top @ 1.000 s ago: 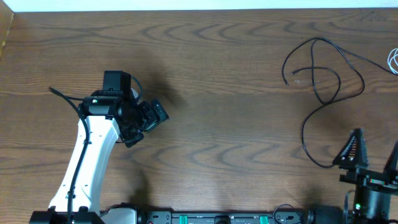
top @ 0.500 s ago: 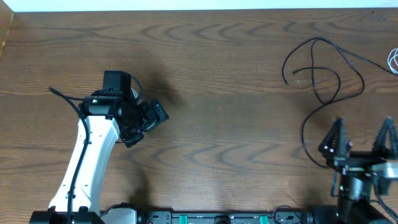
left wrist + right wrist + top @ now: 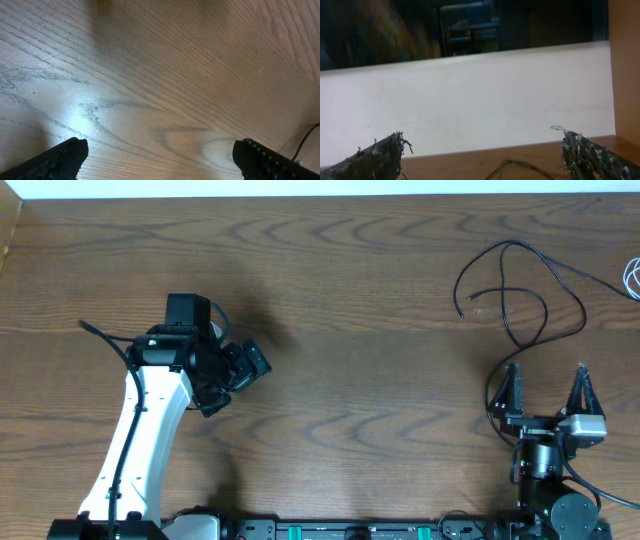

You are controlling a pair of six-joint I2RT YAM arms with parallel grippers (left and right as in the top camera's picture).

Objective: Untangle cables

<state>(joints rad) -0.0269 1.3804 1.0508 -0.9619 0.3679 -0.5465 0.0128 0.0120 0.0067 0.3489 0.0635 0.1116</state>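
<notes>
Near the right end of the tabletop's front edge, the right gripper stands with its jaws spread wide and nothing between them. From its own camera the fingers look out almost level toward the far wall, not down at the wood. Just off its left finger runs the tail of the black cable. Whether they touch I cannot tell. From there the cord climbs toward the far right corner, where it loops over itself in two or three crossings, with a loose end pointing toward the middle. A bit of the white cable peeks in at the right edge, close to the black loops, most of it out of view.

Over on the left half, the left gripper hangs above bare table, jaws likewise wide apart and holding nothing, well apart from both cords.

To my eye the step in hand is the reach for a first strand. It would go best if the right wrist tips down first, then closes on one single run of black cord away from the crossings. The tail nearest it looks the easiest. Draw it slowly toward the open middle, so the loops slide apart rather than cinch.
</notes>
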